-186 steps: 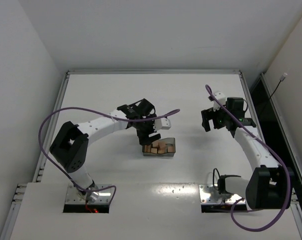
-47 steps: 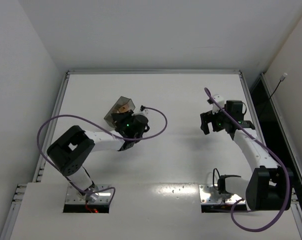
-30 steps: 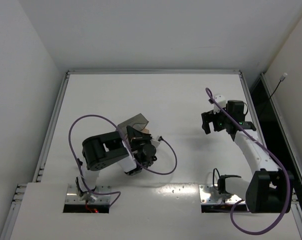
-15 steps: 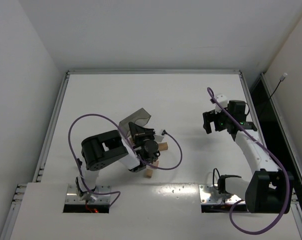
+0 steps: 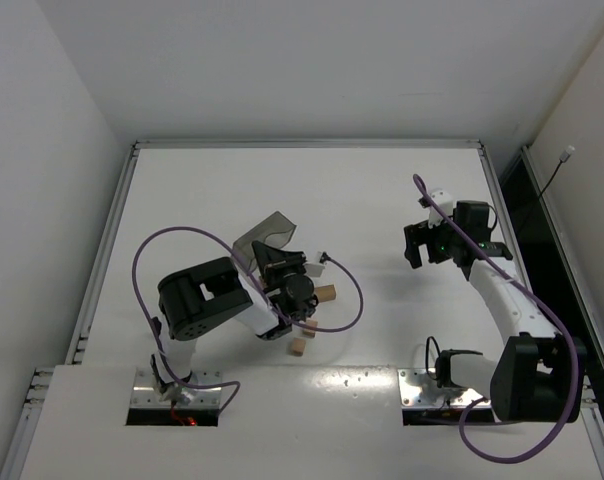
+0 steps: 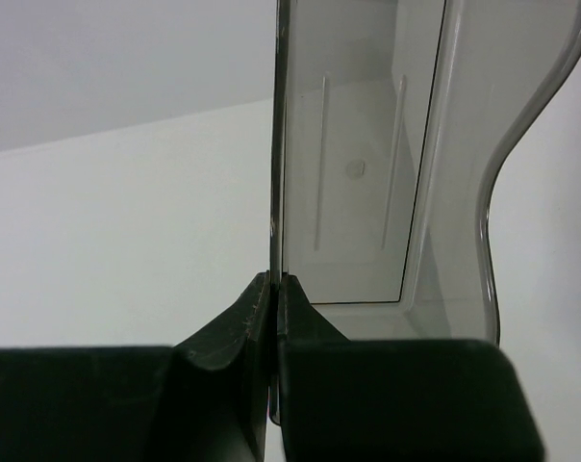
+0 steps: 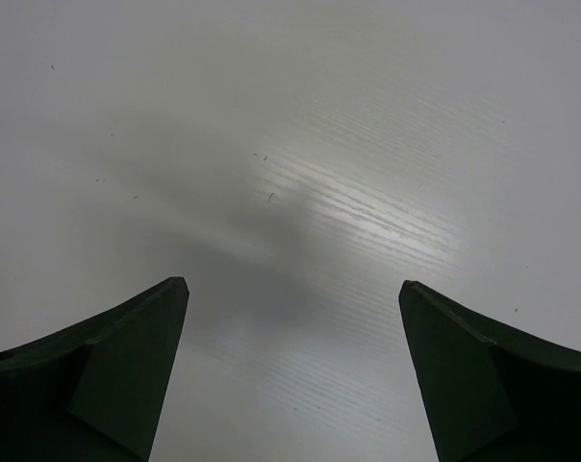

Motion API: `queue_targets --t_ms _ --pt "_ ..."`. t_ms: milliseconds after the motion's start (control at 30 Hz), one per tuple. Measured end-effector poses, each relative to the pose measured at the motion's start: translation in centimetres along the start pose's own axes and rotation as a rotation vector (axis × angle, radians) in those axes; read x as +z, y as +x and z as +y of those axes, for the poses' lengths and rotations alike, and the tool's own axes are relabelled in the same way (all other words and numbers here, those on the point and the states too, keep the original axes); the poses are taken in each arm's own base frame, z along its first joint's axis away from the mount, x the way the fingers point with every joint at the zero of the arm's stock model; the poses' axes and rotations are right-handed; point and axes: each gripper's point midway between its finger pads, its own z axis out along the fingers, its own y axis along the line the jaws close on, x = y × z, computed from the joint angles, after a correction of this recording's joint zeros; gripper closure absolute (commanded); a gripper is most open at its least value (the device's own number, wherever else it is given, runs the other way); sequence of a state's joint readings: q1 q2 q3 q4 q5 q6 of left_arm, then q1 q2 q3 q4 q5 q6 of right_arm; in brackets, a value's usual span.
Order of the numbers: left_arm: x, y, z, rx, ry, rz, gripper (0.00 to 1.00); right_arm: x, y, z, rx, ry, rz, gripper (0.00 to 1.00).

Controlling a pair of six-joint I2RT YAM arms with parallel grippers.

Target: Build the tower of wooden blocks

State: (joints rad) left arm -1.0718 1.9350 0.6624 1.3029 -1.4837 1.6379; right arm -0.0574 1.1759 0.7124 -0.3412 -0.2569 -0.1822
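Left tool (image 6: 274,289) pressed together, pinching wall of grey tray (image 6: 358,192). Wood blocks (image 5: 326,294) loose on surface (image 5: 382,190), just beside left tool. Right tool (image 7: 292,289) spread, over surface, well apart from blocks.

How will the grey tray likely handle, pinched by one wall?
Probably stiff: the tray holds its shape with only one thin wall between the left fingers. Likely light, being thin plastic. Its glossy wall may slip.

The left gripper (image 6: 274,289), clamped on the tray (image 5: 263,231) wall, now holds it lifted and tipped, at 10 o'clock of where it sat. The wood blocks (image 5: 325,294) have spilled out; three lie loose on the worktop (image 5: 382,200) at 5 o'clock of the tray.
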Motion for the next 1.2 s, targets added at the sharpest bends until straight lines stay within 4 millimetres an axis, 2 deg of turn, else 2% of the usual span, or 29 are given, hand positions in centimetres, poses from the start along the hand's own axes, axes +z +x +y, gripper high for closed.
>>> queue_targets --t_ms 333,533,600,700,767,933,1100,1200 --pt "0.0 -1.7 2.2 -0.040 -0.007 0.002 1.00 0.0 0.3 0.2 0.003 -0.009 0.010 0.12" --pt "-2.0 -4.3 4.8 -0.063 -0.019 -0.057 1.00 0.2 0.6 0.4 0.008 -0.020 0.026 0.12" --pt "-2.6 -5.5 6.5 -0.100 -0.022 -0.070 1.00 0.3 0.9 0.4 0.012 -0.024 0.036 0.12" --pt "-3.7 -7.4 10.5 -0.202 -0.030 -0.099 1.00 0.4 1.2 0.5 0.015 -0.030 0.048 0.12" --pt "-4.5 -7.8 12.8 -0.267 -0.032 -0.120 1.00 0.5 1.3 0.5 0.017 -0.032 0.051 0.12" --pt "-5.7 -8.2 16.7 -0.368 -0.028 -0.138 1.00 0.7 1.4 0.5 0.020 -0.035 0.061 0.12" --pt "-5.7 -7.9 22.9 -0.542 -0.026 -0.132 1.00 1.1 1.8 0.6 0.027 -0.043 0.083 0.12" --pt "-5.7 -7.1 25.4 -0.637 -0.025 -0.129 1.00 1.3 2.1 0.6 0.032 -0.051 0.096 0.12"
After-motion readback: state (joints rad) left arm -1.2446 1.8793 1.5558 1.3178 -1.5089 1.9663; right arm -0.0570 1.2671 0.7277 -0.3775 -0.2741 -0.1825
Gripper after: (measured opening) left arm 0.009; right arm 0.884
